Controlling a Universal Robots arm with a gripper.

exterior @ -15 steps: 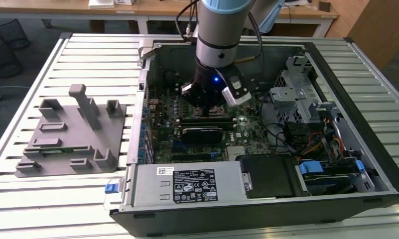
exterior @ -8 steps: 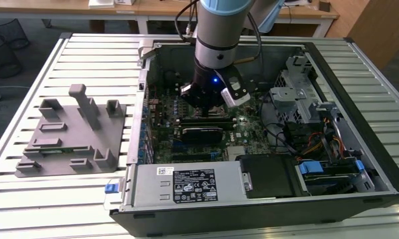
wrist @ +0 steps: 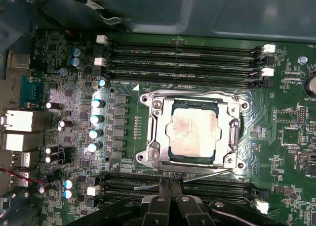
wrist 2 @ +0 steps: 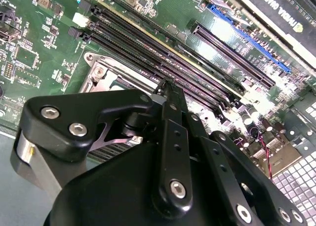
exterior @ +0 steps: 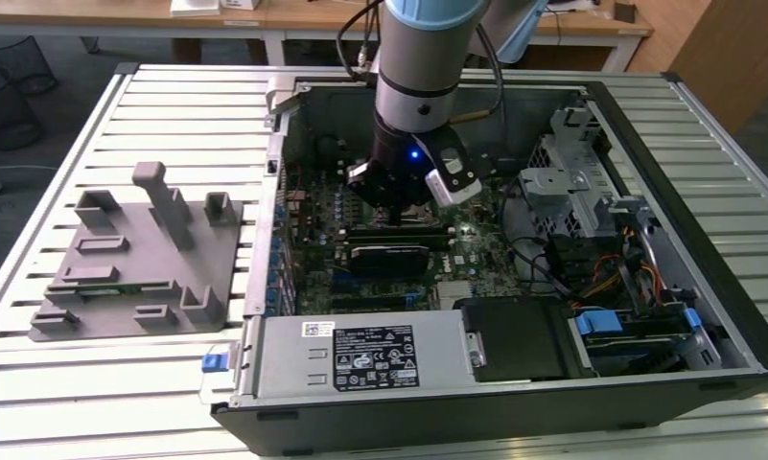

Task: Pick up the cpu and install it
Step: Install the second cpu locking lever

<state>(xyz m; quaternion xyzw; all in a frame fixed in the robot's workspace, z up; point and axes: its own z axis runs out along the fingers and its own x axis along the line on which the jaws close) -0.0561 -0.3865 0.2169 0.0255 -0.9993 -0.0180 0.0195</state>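
so here's where i'm at: my arm is reaching down into the open black computer case [exterior: 690,125] that lies on its side on the slatted metal worktop [exterior: 166,96]. the black claw [wrist: 170,189] hangs low over the green motherboard [wrist: 69,53], its tips just beside the socket on the side of the lower memory slots. in both wrist views the two fingers [wrist 2: 170,107] look pressed together with nothing between them, so i'd call it clenched and empty.

the cpu, that small flat square chip with the silvery top and thin green rim [wrist: 191,131], is sitting inside the square metal-framed socket [wrist: 154,132] in the first wrist view. it lies flat and lined up with the frame. a thin wire retention lever [wrist: 187,179] sticks out at an angle along the socket edge nearest the claw.

the long black memory slots [wrist: 182,55] run in rows on both sides of the socket, and a column of small blue-topped capacitors [wrist: 97,118] stands beside it.

in the exterior view, a grey plastic fixture with upright posts [exterior: 147,254] sits on the worktop toward the exterior view's left, right next to the case. a silver power supply box with a label [exterior: 358,356] fills the near end of the case.
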